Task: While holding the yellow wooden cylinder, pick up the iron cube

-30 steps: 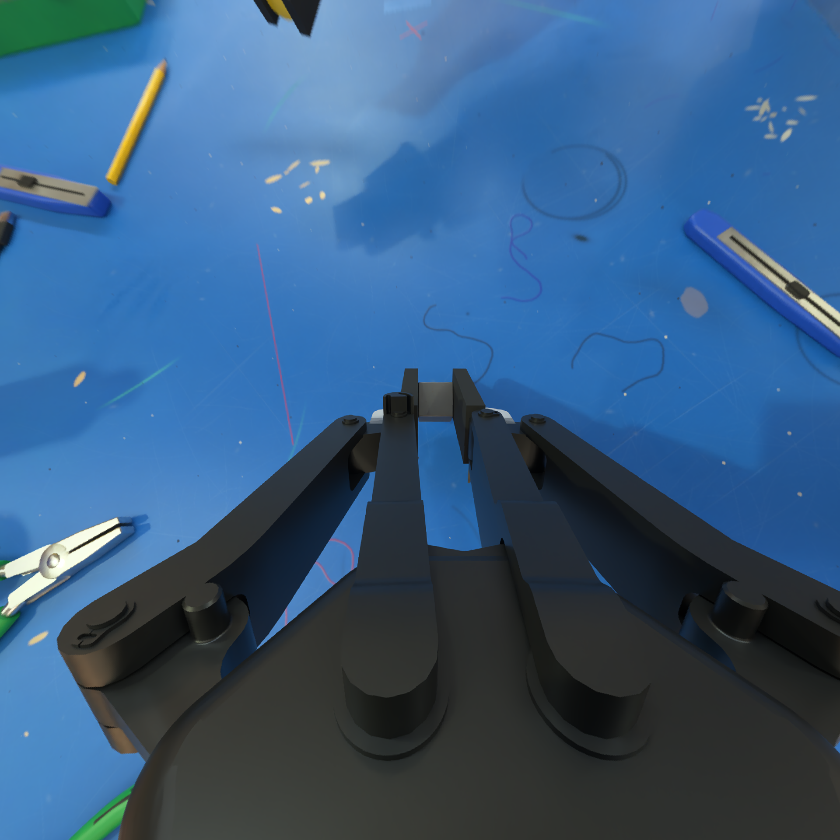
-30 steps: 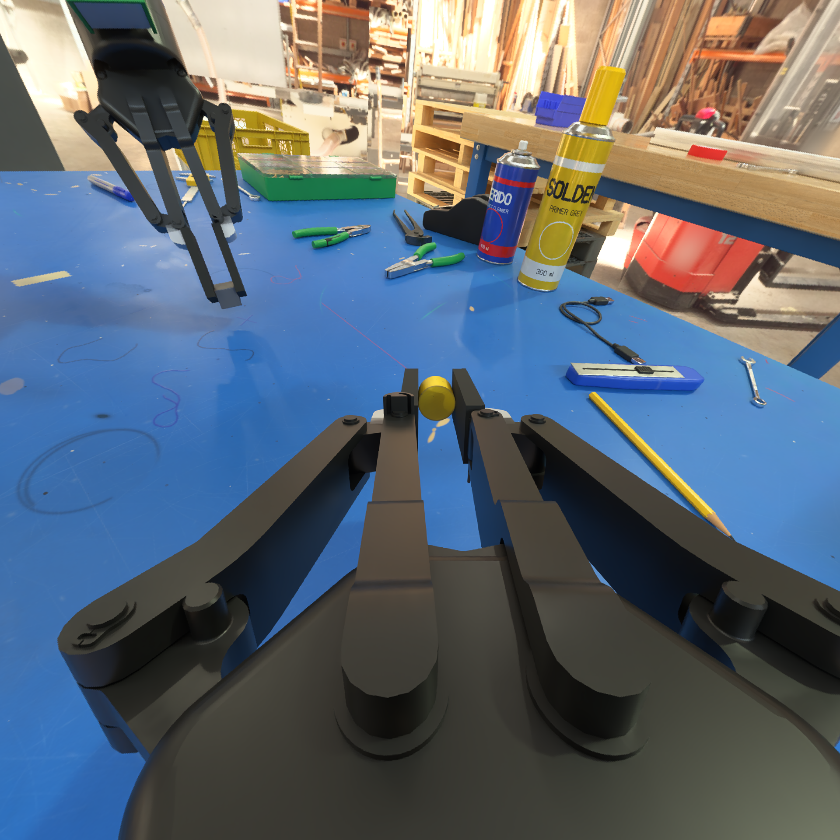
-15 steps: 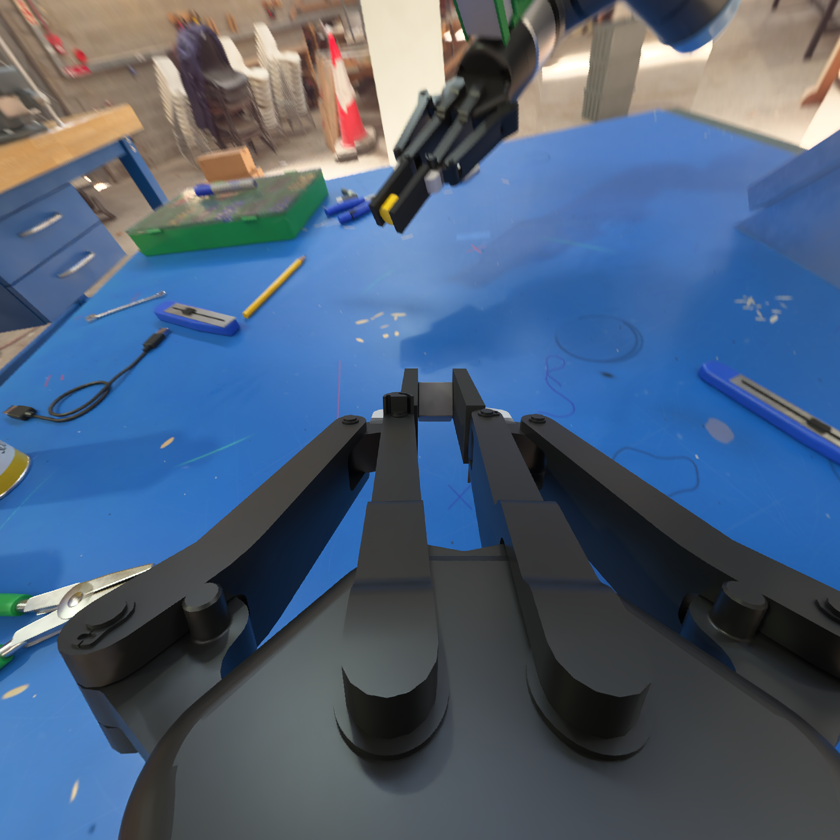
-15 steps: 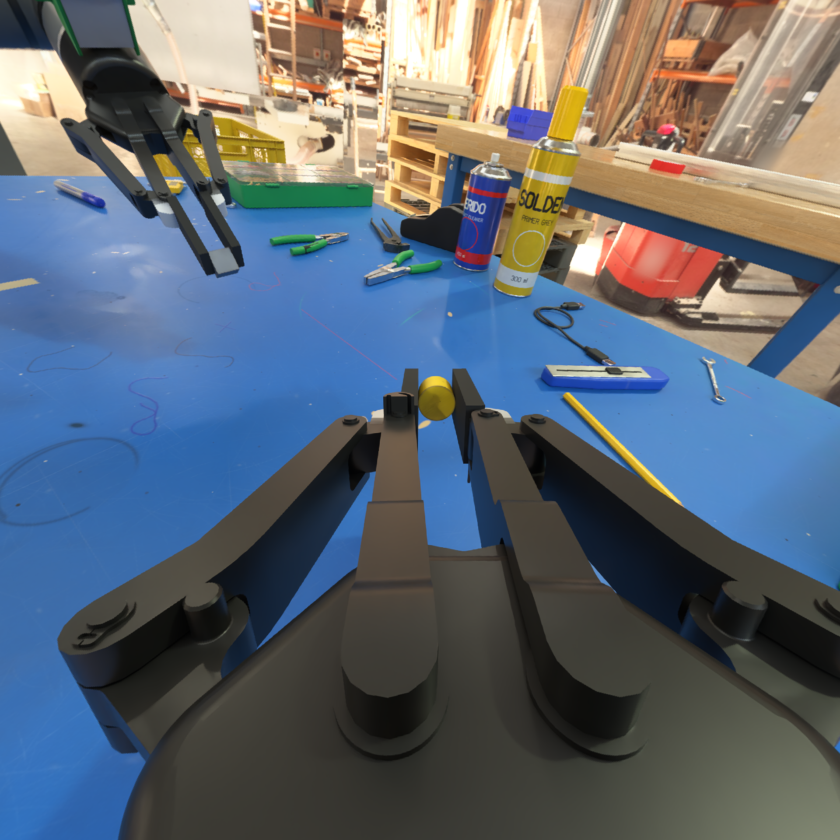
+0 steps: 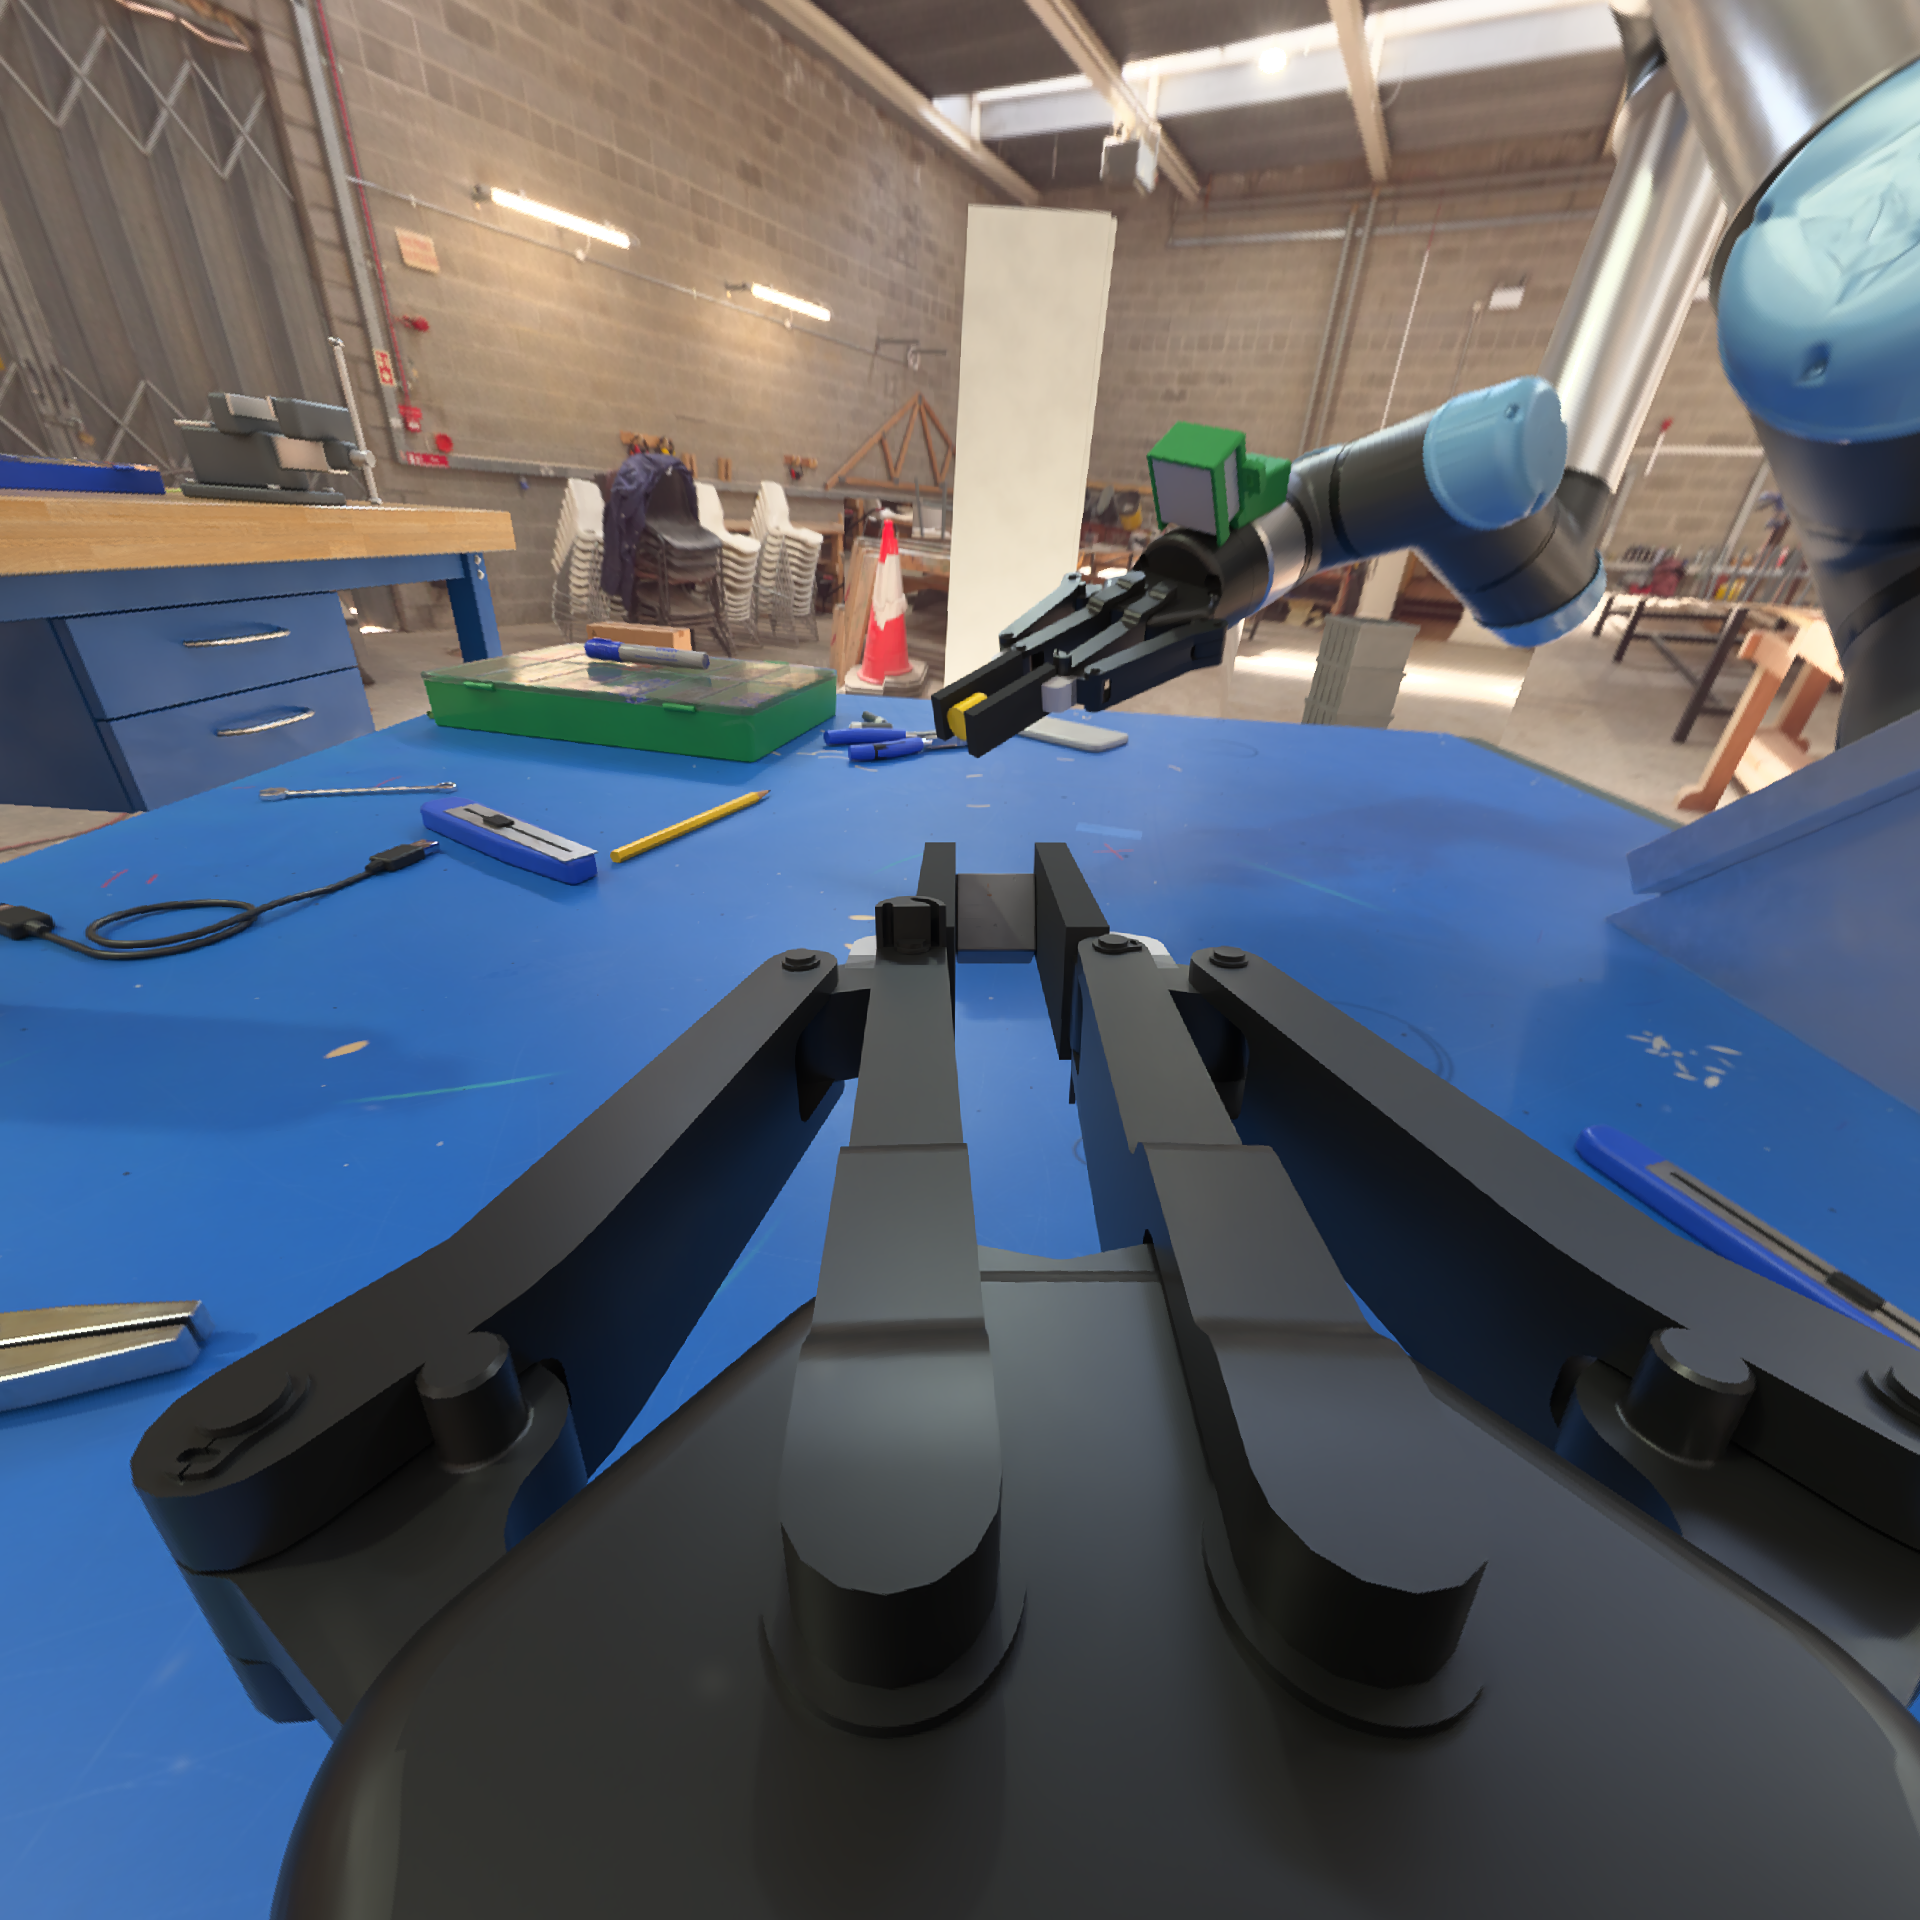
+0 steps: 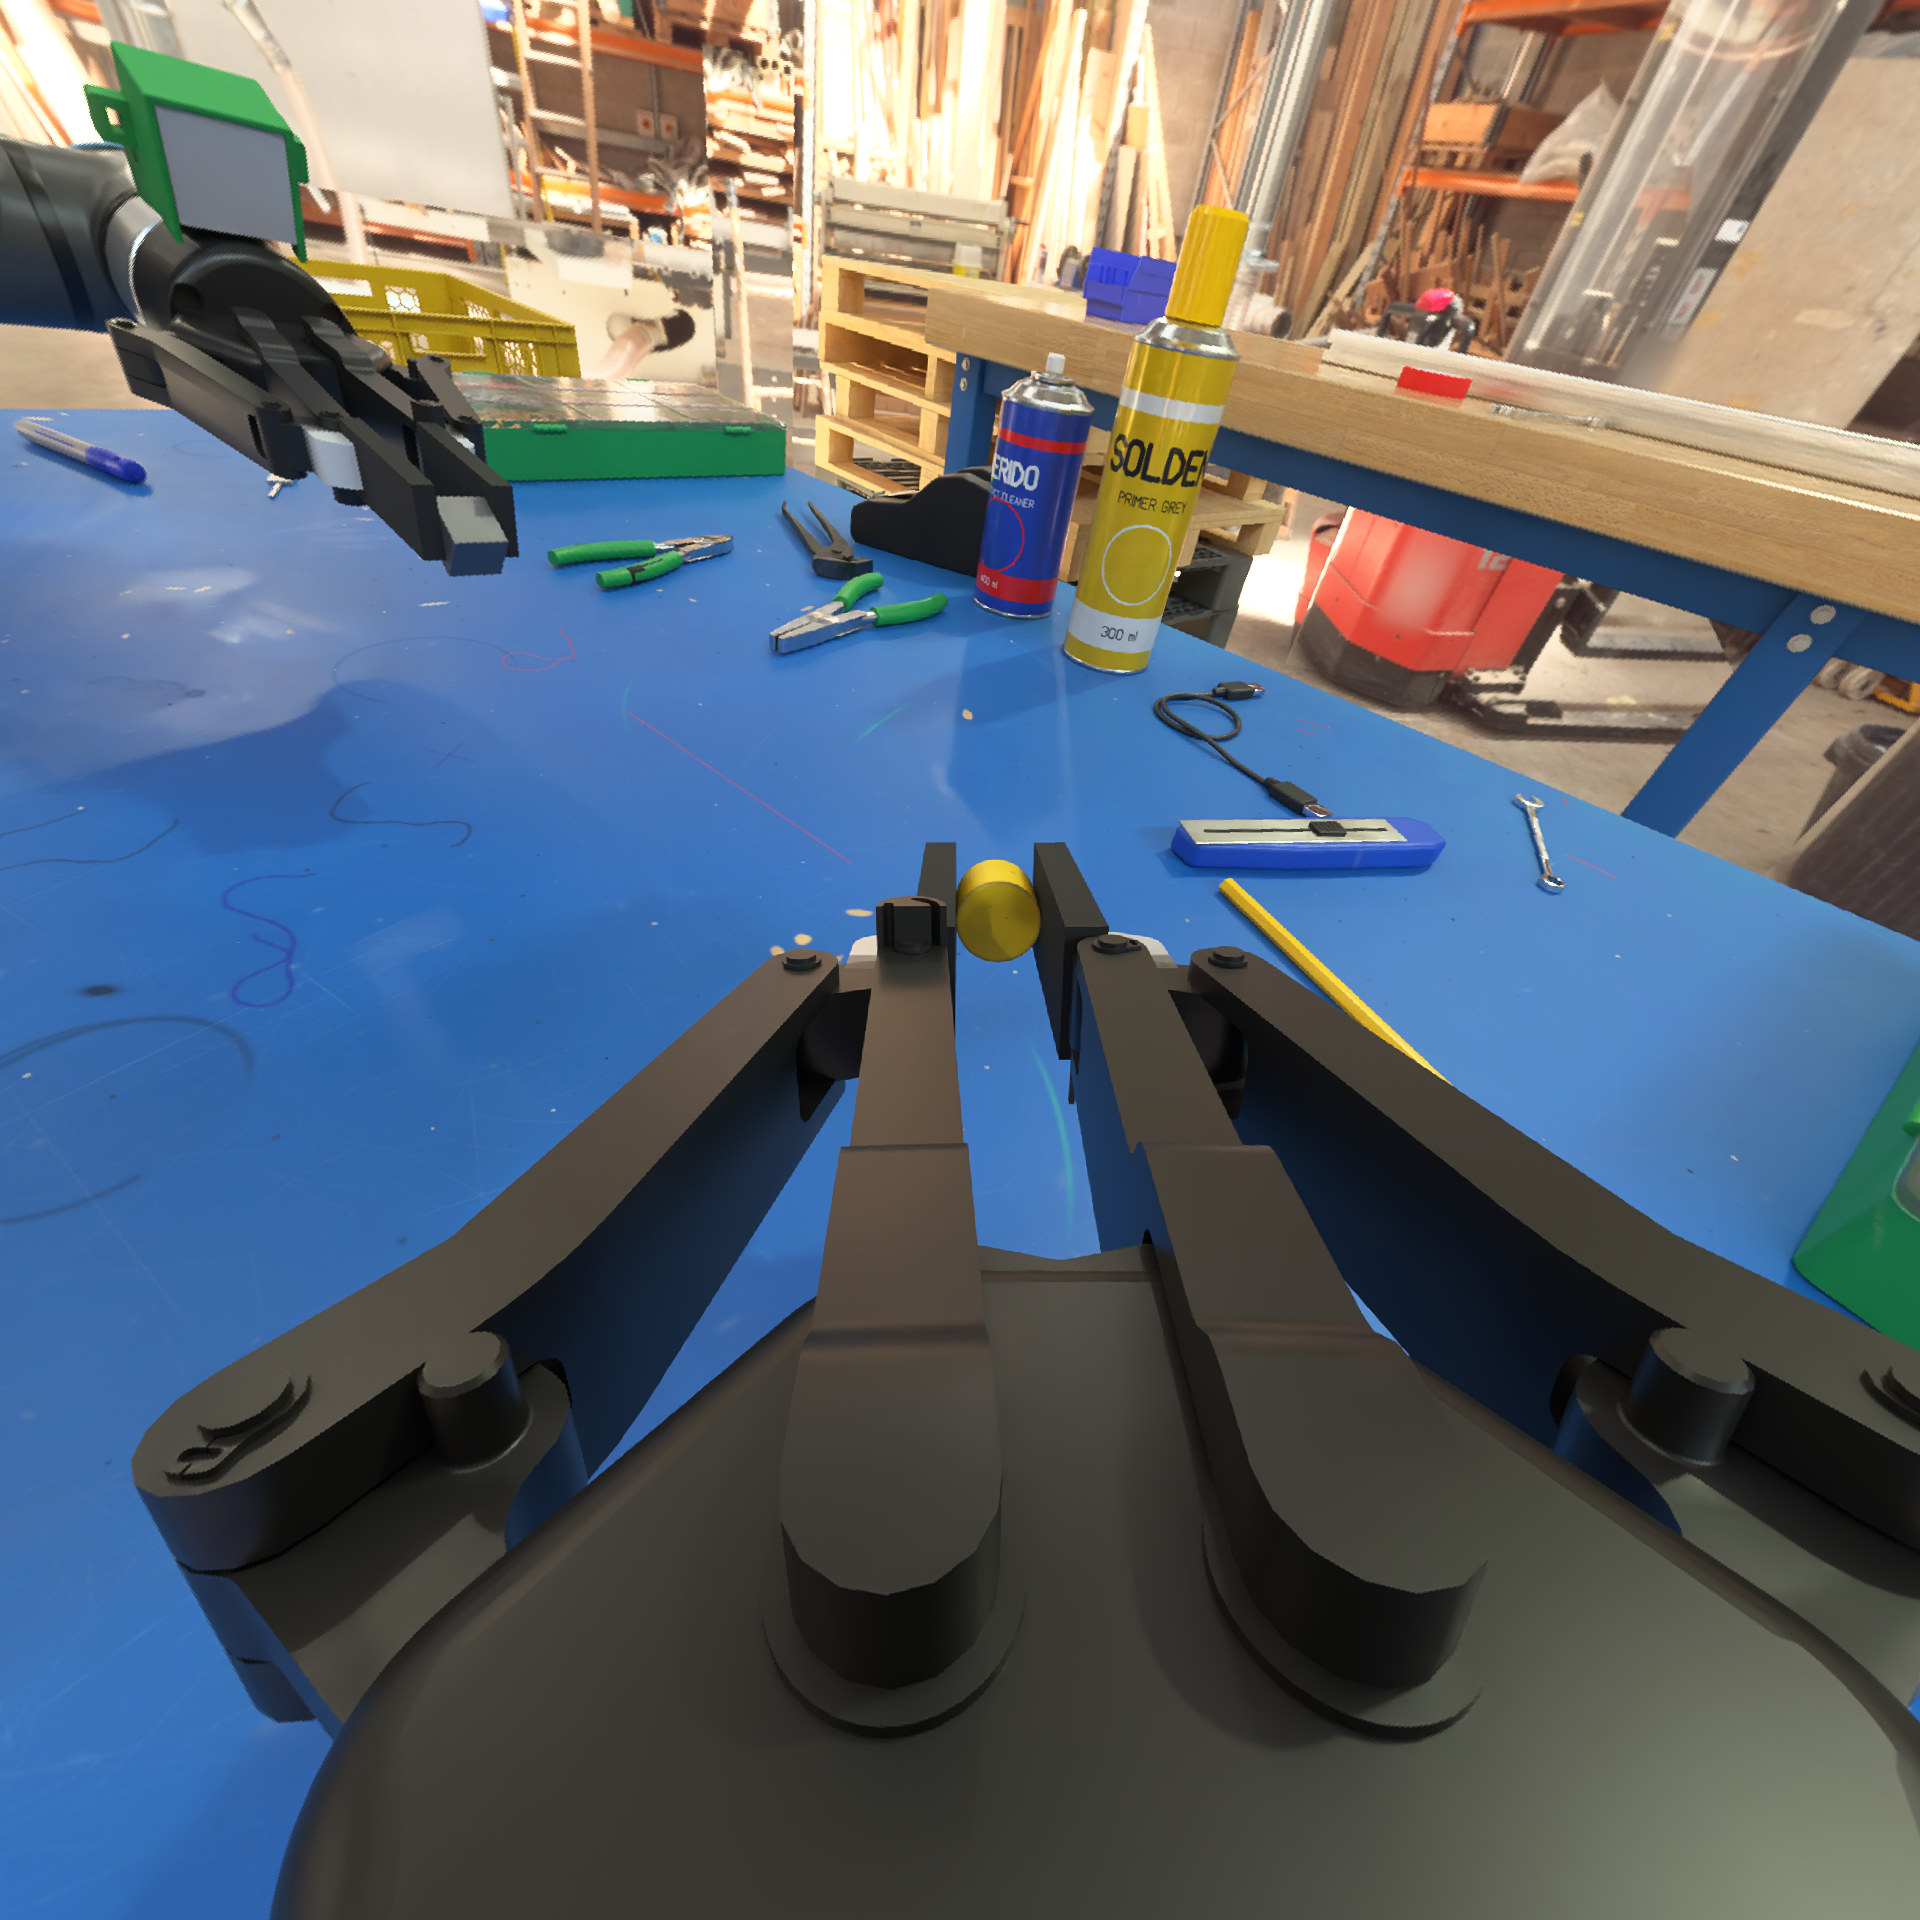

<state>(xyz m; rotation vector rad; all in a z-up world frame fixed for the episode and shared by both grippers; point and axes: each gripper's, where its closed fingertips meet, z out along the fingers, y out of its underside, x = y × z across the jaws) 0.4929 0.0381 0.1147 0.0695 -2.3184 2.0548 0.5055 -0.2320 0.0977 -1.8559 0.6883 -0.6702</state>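
Left tool (image 5: 995, 899) clamped on the iron cube (image 5: 994, 914), dark grey block pinched flat between both fingertips, lifted clear of the blue counter (image 5: 416, 1039). Right tool (image 6: 995, 899) closed around the yellow cylinder (image 6: 995, 910), round end face toward the camera, also held above the counter.

Seen from the left wrist: right tool at 12 o'clock, farther off, yellow cylinder showing at its tip; green case (image 5: 634, 701) at 11 o'clock with a marker on its lid; pencil (image 5: 688, 826) and blue box cutter (image 5: 509, 842) at 10 o'clock, black cable (image 5: 208, 914) beyond at 9 o'clock.

Seen from the right wrist: left tool at 10 o'clock, grey cube at its tip; two spray cans (image 6: 1153, 447) upright at 1 o'clock, green-handled pliers (image 6: 852, 615) just beside at 12 o'clock; box cutter and small wrench (image 6: 1538, 842) at 2 o'clock.
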